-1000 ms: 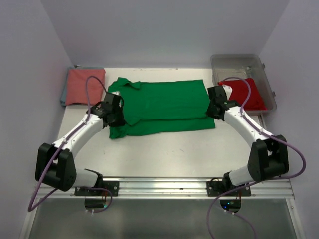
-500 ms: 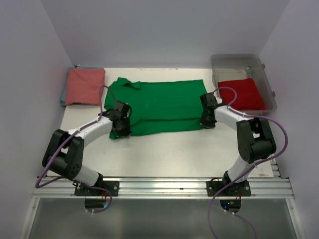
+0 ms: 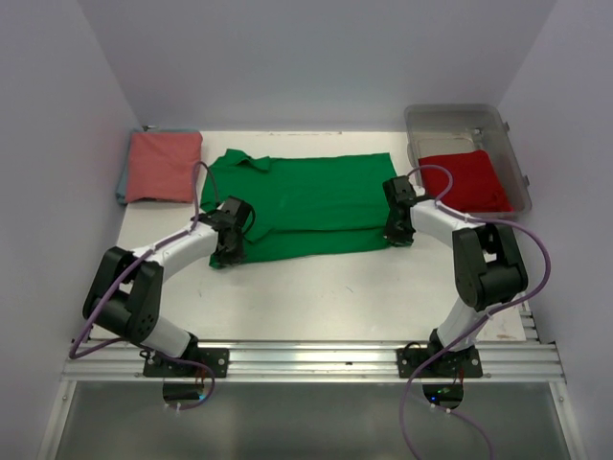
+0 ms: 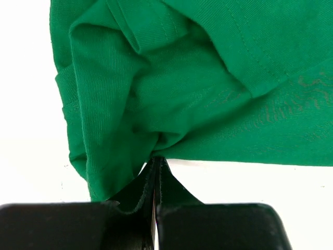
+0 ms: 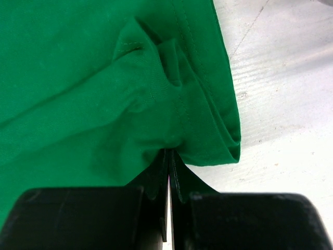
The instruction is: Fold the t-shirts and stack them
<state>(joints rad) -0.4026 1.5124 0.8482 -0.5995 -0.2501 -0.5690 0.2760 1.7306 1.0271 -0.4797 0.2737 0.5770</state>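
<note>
You have the left gripper point(image 4: 156, 165) pinched tight on the near-left edge of the green t-shirt point(image 3: 316, 196) lying spread on the table point(image 3: 316, 287), the right gripper point(image 5: 167, 156) clamped on its near-right corner, the salmon-pink t-shirt point(image 3: 163, 165) folded far left, and the red t-shirt point(image 3: 467, 182) in the clear bin point(image 3: 508, 129).

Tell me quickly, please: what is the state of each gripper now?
Left gripper: closed, pinching the green shirt.
Right gripper: closed, pinching the green shirt too.

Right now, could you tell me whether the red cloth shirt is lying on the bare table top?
No, the red cloth shirt lies inside the clear plastic bin at the far right.
</note>
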